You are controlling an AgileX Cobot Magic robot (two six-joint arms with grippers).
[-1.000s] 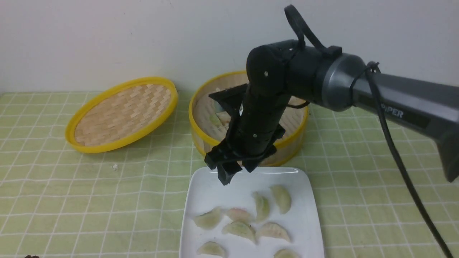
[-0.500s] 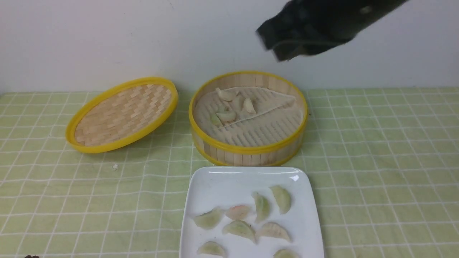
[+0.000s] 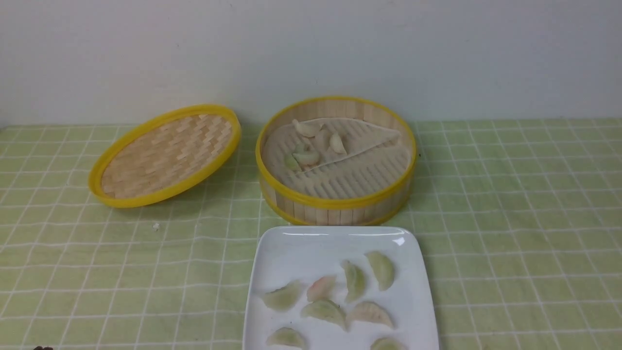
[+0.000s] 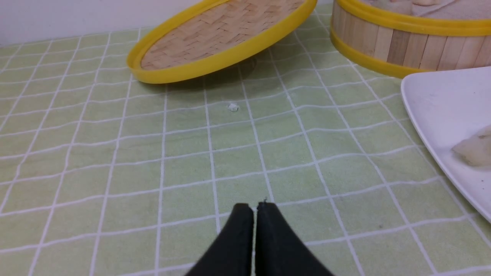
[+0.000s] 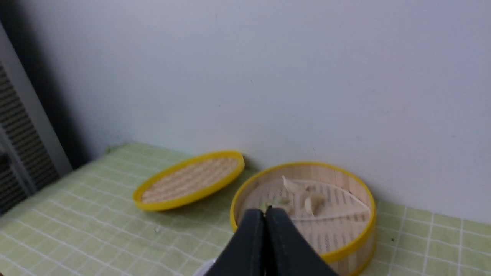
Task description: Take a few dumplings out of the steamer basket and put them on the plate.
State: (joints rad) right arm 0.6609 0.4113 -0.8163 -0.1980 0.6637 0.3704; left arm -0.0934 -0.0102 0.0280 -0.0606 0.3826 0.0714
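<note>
The steamer basket (image 3: 335, 206) stands at the back centre with a few dumplings (image 3: 307, 156) on its liner at the far left side. In front of it lies the white plate (image 3: 311, 253) with several dumplings (image 3: 323, 310) on its near half. Neither arm shows in the front view. In the left wrist view my left gripper (image 4: 255, 207) is shut and empty, low over the tablecloth, left of the plate (image 4: 441, 107). In the right wrist view my right gripper (image 5: 264, 210) is shut with nothing in it, high up and well back from the near side of the basket (image 5: 356, 237).
The woven bamboo lid (image 3: 165, 155) with a yellow rim rests tilted, left of the basket. A small white crumb (image 3: 156, 226) lies on the green checked cloth in front of the lid. A wall stands right behind the basket.
My right arm has lifted from over the plate's far edge, up and to the right, out of the front view. The basket's inside now shows in full.
</note>
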